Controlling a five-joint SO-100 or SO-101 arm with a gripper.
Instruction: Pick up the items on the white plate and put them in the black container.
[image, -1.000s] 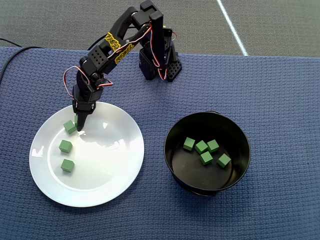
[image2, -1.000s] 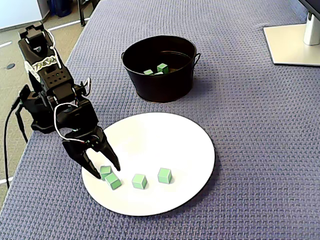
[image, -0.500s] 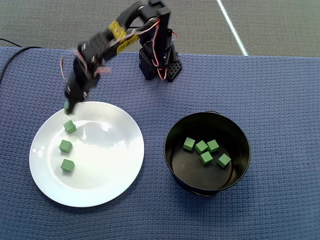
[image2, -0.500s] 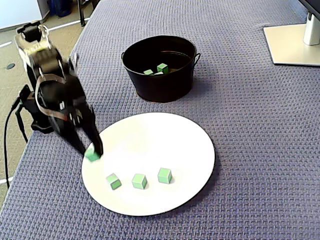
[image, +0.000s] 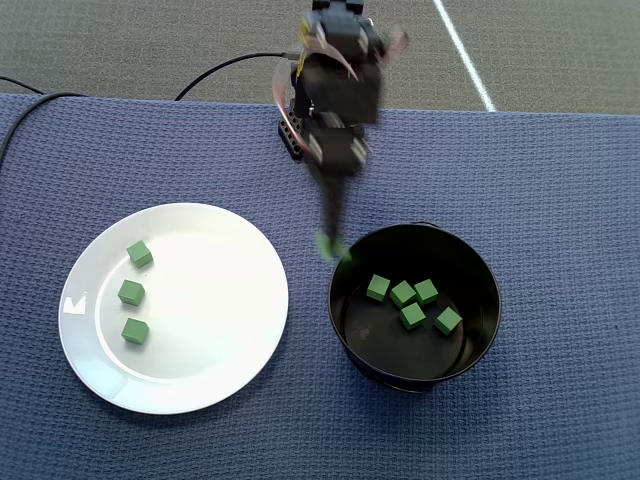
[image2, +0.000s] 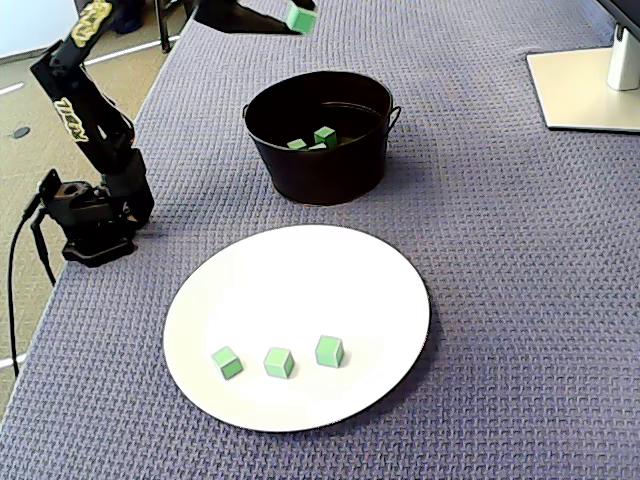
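Note:
The white plate (image: 210, 290) lies on the left of the blue cloth in the overhead view, with three green cubes (image: 131, 293) in a column near its left side. They also show on the plate (image2: 300, 290) in the fixed view, in a row (image2: 279, 362). The black pot (image: 487, 300) stands to the right and holds several green cubes (image: 413, 316); three of these cubes (image2: 325, 135) show in the pot (image2: 320, 175) in the fixed view. My gripper (image: 330, 245) is shut on one green cube (image2: 300, 18), held in the air over the pot's upper-left rim.
The arm's base (image2: 90, 225) is clamped at the table's edge, with a black cable (image: 220, 68) running off behind it. A white monitor stand (image2: 585, 95) sits at the far right of the fixed view. Blue cloth (image: 560, 180) covers the table.

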